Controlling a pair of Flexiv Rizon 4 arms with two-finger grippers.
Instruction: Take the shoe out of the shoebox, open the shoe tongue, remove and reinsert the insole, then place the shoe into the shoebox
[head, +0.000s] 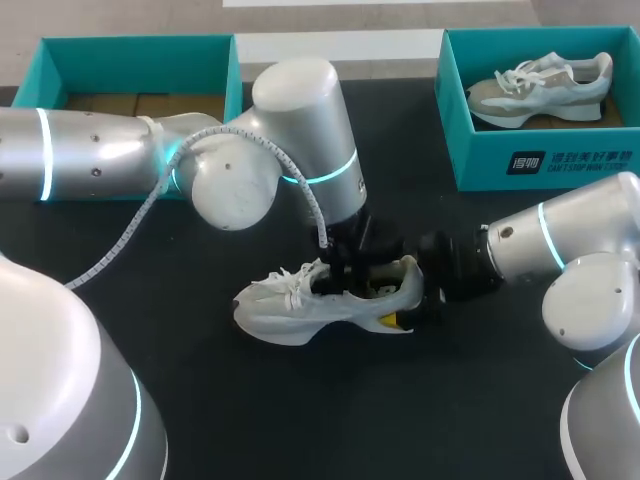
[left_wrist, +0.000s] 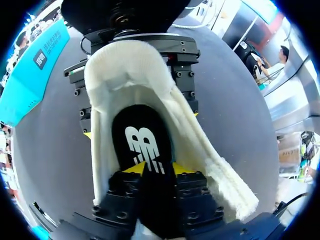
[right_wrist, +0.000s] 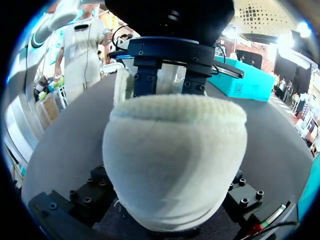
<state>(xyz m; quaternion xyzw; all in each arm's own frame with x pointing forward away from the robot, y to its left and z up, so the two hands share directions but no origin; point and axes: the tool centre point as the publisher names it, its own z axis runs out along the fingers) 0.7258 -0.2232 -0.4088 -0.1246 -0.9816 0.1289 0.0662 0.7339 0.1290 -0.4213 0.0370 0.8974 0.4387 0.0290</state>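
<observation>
A white shoe (head: 300, 300) stands on its sole on the black table, toe to the left. My left gripper (head: 362, 265) reaches down into the shoe's opening. In the left wrist view its fingers (left_wrist: 157, 170) are shut on the black insole (left_wrist: 142, 142), which bears a white logo and lies inside the knitted collar. My right gripper (head: 420, 295) comes in from the right at the heel. The white heel (right_wrist: 175, 155) fills the space between its wide-set fingers (right_wrist: 162, 205), one on each side, so it holds the shoe.
A teal shoebox (head: 480, 160) at the back right holds a second pale shoe (head: 540, 85). Another teal box (head: 140, 50) stands at the back left, partly behind my left arm. Bare black table lies in front of the shoe.
</observation>
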